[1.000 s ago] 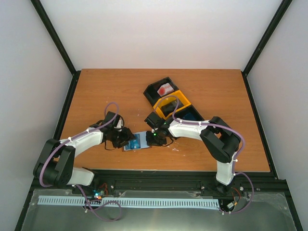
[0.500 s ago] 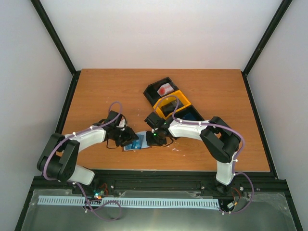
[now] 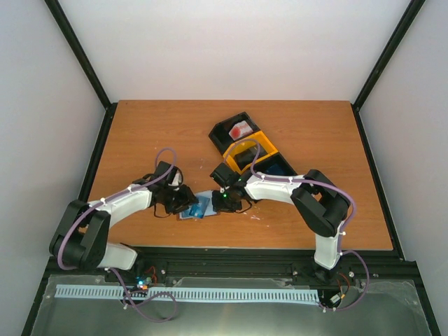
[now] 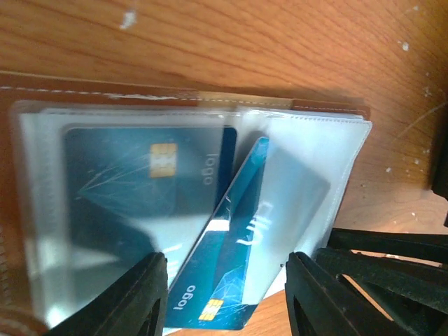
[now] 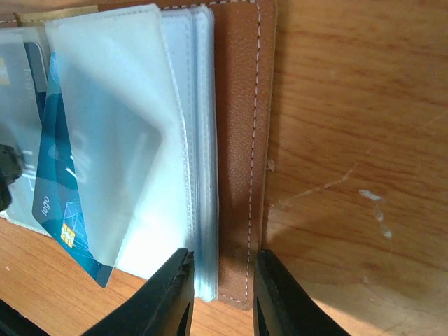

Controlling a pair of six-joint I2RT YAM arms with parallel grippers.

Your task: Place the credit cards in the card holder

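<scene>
Now my right gripper point(image 5: 222, 273) is partly open over the card holder point(image 5: 238, 105). Its 2 fingers stand apart around the edge of the brown cover together with the stack of clear sleeves. The holder lies open and flat on the wooden table point(image 3: 140, 133), near the front edge, between my 2 grippers, with its pale inside facing up.

My left gripper point(image 4: 225, 280) is at the opposite side of the holder. Between its 2 fingers is the near end of the tilted card point(image 4: 234, 245). This card is blue, with a chip at the near corner and the word "logo" on it. Its far end goes under a clear sleeve, and its near end sticks out past the edge of the holder. One finger is touching the long side of the card. At the other finger I cannot tell if there is contact, so I cannot say if this gripper grasps the card or only stands around it.

The second card point(image 4: 140, 189), also blue, sits straight inside a sleeve beside the tilted one.

The black-and-yellow tray point(image 3: 266, 148) with 3 compartments stands behind my right arm, apart from the holder.
</scene>
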